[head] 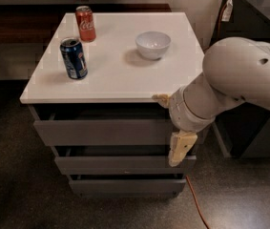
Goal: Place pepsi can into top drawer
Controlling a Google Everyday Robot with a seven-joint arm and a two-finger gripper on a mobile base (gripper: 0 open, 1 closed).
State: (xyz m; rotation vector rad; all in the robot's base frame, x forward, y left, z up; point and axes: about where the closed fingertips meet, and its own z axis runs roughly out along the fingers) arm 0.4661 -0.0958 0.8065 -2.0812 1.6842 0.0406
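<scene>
The pepsi can [74, 58], dark blue with a silver top, stands upright on the left part of the white tabletop [115, 75]. The top drawer [101, 131] is the uppermost of three grey drawers under the tabletop, and its front stands a little out from the cabinet. My gripper [171, 124] is at the right end of the top drawer's front, far right of the can. One beige finger [162, 99] lies by the tabletop's front edge and the other [180, 149] points down over the drawer fronts. They stand wide apart and hold nothing.
A red Coca-Cola can [85, 24] stands at the back left of the tabletop and a white bowl [153, 44] right of centre. Two lower grey drawers [120, 165] sit below. My bulky white arm [239, 75] fills the right side. An orange cable [196, 204] runs on the floor.
</scene>
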